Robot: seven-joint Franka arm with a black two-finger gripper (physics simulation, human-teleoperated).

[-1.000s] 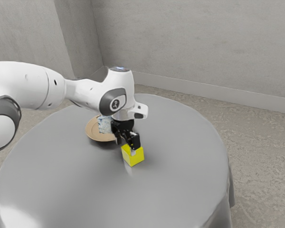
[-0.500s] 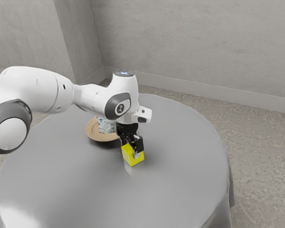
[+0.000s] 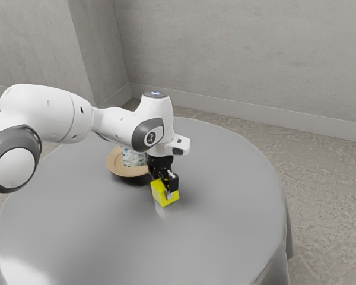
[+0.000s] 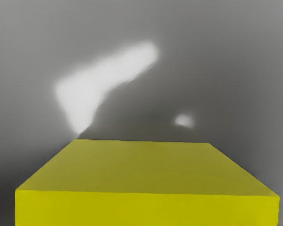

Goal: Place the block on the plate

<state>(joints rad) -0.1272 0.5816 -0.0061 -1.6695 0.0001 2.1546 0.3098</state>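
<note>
Jaws: at the yellow block, state n/a, i.e. can't tell from these pics if they're wide, narrow or clamped on it. Black gripper (image 3: 166, 190) points down, right over & against the block (image 3: 158, 193), w/ part of it in front of the block's side facing the exterior view's right. Block's near the mid. of the round table (image 3: 95, 231), well apart from the edge all round, & off the plate; can't tell if its base touches the tabletop. Wrist view: block's big & close just under the hand, flat top + one bright side showing, w/ white glare & a dark shadow on the table past it.

Next out: tan round plate (image 3: 114, 165), near the block, btwn it & the table's far edge, toward the exterior view's left. On it, a white-&-blue patterned item (image 3: 132, 157), partly hidden by the arm, type unclear. White arm (image 3: 50, 113) w/ dk grey joints comes in from the exterior view's left, over the table edge. Beyond the table: rough grey-brown floor (image 3: 326, 184), pale skirting, grey wall (image 3: 237, 53).
</note>
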